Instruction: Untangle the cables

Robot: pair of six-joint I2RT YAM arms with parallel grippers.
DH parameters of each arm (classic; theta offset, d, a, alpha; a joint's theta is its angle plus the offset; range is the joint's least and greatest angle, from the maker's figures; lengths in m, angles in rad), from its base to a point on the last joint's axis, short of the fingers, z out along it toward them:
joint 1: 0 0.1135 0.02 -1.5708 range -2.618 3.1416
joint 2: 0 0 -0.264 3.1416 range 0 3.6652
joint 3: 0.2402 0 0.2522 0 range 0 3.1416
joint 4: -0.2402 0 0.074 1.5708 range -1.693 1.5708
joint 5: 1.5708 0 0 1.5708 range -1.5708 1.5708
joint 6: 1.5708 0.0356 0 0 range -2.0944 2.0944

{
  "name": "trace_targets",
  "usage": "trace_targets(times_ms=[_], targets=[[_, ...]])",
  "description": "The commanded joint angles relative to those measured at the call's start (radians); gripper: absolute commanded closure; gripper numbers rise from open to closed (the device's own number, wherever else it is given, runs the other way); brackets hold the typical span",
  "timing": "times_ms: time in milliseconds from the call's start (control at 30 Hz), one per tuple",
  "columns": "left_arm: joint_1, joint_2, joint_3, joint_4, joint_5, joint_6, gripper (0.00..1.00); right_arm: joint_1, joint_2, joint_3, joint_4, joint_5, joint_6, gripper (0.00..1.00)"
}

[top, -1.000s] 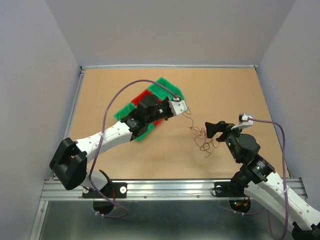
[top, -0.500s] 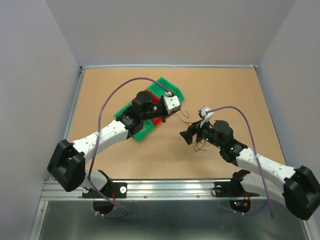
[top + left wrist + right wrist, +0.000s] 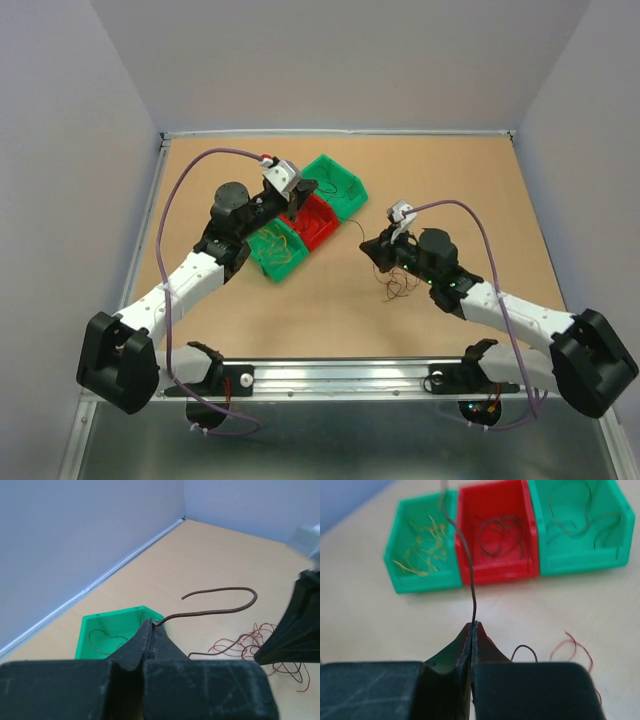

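Note:
A loose clump of red and dark cables (image 3: 401, 287) lies on the table, just right of my right gripper (image 3: 371, 248); the clump (image 3: 252, 639) also shows in the left wrist view. The right gripper (image 3: 473, 624) is shut on one thin dark strand (image 3: 468, 575) that rises from its tips toward the bins. My left gripper (image 3: 300, 200) hovers over the bins. Its tips (image 3: 153, 624) are shut on a dark brown wire (image 3: 220, 611) that curls to a free end in the air.
Three bins stand in a row: a green bin (image 3: 420, 577) with yellow wires, a red bin (image 3: 497, 570) with dark wires, and a green bin (image 3: 580, 562) with brown wires. A loose red wire (image 3: 575, 646) lies by the right gripper. Grey walls close in the table.
The right gripper has moved left across the clump and shut on a dark strand. The left arm has swung back to the left over the bins, still holding its brown wire.

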Motion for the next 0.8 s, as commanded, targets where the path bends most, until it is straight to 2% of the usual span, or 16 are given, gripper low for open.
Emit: trace_targets(times_ms=[0,133,200,267,300,333,367,433,500,567,667,767], targets=[[0.01,0.062,0.021,0.089,0.104,-0.031,1.0,0.0,-0.185,-0.046,0.192,-0.134,0.062,0.99],[0.01,0.119,0.053,0.062,0.113,-0.017,1.0,-0.001,-0.402,-0.13,0.196,-0.145,0.111,0.99],[0.013,0.122,0.057,0.052,0.108,0.0,0.97,0.0,-0.527,-0.167,0.152,-0.084,0.111,1.0],[0.013,0.125,0.059,0.04,0.221,0.031,0.85,0.0,-0.607,-0.188,0.127,-0.012,0.124,0.99],[0.013,0.127,0.057,0.036,0.278,0.039,0.69,-0.001,-0.639,-0.199,0.126,0.007,0.127,0.99],[0.009,0.13,0.054,0.037,0.382,0.045,0.64,0.0,-0.696,-0.213,0.123,0.043,0.14,1.0],[0.006,0.136,0.051,0.042,0.419,0.048,0.58,-0.001,-0.715,-0.215,0.121,0.06,0.148,0.99],[-0.008,0.145,0.05,0.04,0.466,0.058,0.52,-0.001,-0.739,-0.212,0.115,0.068,0.153,1.0],[-0.013,0.16,0.051,0.04,0.553,0.083,0.39,0.0,-0.732,-0.202,0.104,0.067,0.156,1.0],[-0.028,0.172,0.051,0.026,0.591,0.101,0.29,-0.001,-0.706,-0.189,0.098,0.071,0.151,0.99],[-0.043,0.174,0.045,0.006,0.573,0.147,0.09,0.0,-0.657,-0.166,0.098,0.076,0.147,1.0],[-0.043,0.156,0.038,0.005,0.573,0.161,0.02,0.0,-0.606,-0.14,0.103,0.064,0.151,0.99]])
